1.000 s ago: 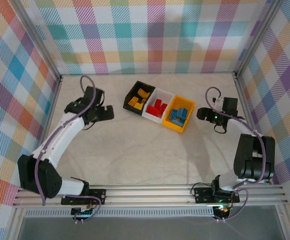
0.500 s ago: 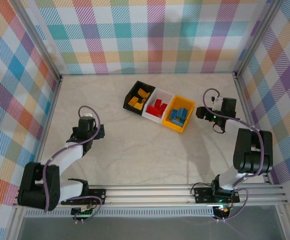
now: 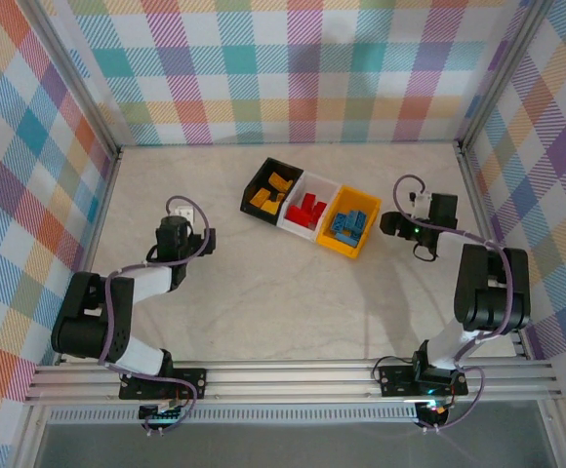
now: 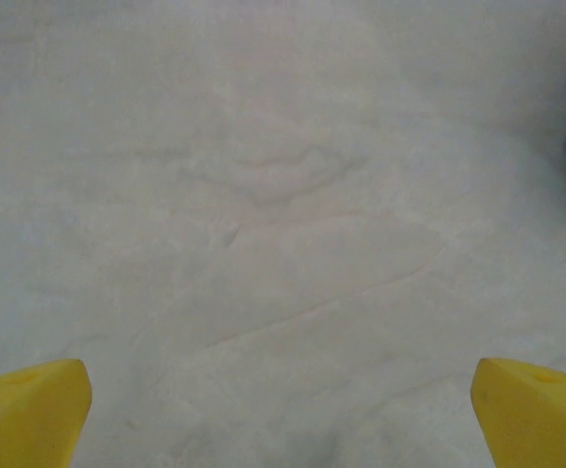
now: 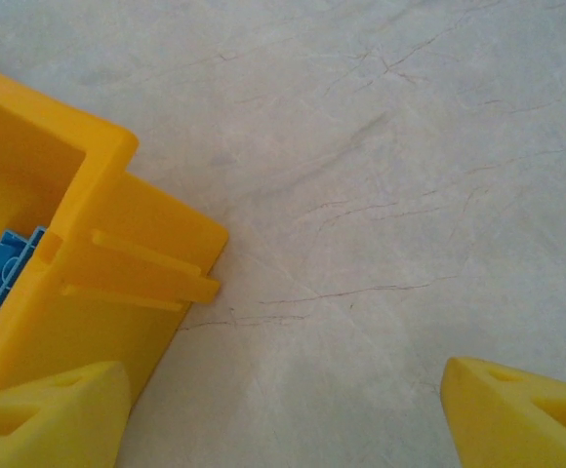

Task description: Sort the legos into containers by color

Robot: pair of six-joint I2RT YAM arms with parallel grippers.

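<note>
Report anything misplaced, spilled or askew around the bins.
Nothing stands out. The black bin holds only orange bricks, the white bin red bricks, the yellow bin blue bricks. The row merely sits slanted to the table edges.

The tabletop (image 3: 283, 302) is a pale cream sheet with a stone look, crossed by faint grey veins and hairline marks, evenly lit with soft shadows. Plaid cloth in pastel orange, blue, green and purple checks covers the back wall (image 3: 293, 68), left wall (image 3: 15, 195) and right wall (image 3: 556, 185), framed by slanting aluminium posts (image 3: 73, 78). A ribbed aluminium rail (image 3: 293, 378) runs along the near edge.
</note>
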